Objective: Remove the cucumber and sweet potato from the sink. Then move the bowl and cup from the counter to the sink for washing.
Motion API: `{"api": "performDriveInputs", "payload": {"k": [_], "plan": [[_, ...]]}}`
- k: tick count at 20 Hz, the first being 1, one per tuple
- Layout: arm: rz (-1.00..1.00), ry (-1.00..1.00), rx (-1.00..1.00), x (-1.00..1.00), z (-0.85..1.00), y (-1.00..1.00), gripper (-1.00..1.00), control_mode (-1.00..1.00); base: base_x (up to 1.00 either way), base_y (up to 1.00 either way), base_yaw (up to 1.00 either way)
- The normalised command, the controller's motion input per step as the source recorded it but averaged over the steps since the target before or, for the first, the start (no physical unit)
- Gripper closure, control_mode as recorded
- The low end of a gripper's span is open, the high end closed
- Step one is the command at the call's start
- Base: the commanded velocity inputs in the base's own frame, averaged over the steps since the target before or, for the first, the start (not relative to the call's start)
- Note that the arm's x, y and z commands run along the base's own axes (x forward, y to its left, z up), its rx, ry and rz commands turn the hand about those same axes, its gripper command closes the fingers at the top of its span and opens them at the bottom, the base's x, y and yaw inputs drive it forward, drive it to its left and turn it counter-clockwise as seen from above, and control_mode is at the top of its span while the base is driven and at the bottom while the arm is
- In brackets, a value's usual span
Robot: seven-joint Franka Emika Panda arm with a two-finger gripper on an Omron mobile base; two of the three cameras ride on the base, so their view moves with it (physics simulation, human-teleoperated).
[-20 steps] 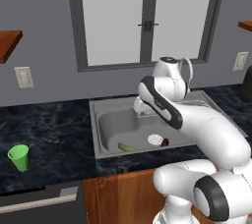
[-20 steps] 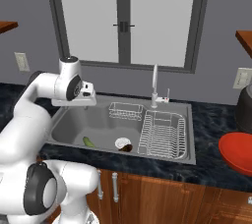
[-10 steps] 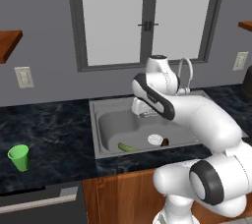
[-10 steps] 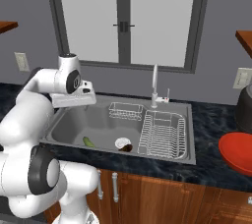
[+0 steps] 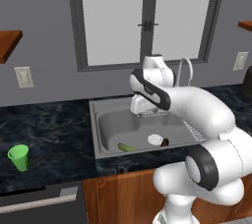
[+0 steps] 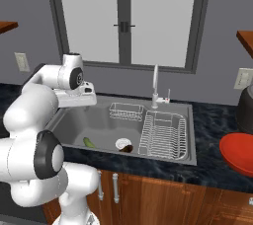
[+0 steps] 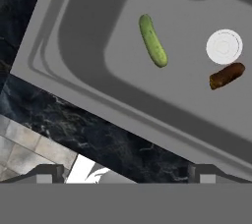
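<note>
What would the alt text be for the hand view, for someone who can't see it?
Looking down into a grey steel sink, a light-green cucumber lies on the basin floor, apart from a reddish-brown sweet potato resting just beside the round white drain. Dark marbled counter borders the sink's rim.

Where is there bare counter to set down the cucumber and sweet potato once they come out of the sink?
The dark counter between the sink and the cup looks bare and broad. On the other side it is tighter: the bowl sits near the front edge. In the basin, the cucumber and sweet potato lie apart near the drain.
</note>
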Motion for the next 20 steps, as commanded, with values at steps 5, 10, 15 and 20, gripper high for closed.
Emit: {"api": "performDriveInputs", "payload": {"k": [5,10,15,20], "plan": [[0.0,0.0,0.0,-0.02,-0.12,0.06,-1.0,-1.0,0.0,0.0,0.0],[0.0,0.0,0.0,-0.05,-0.15,0.05,-1.0,-1.0,0.0,0.0,0.0],[0.0,0.0,0.0,-0.02,-0.14,0.02,-1.0,-1.0,0.0,0.0,0.0],[0.0,0.0,0.0,-0.02,-0.11,0.0,-1.0,-1.0,0.0,0.0,0.0]]}}
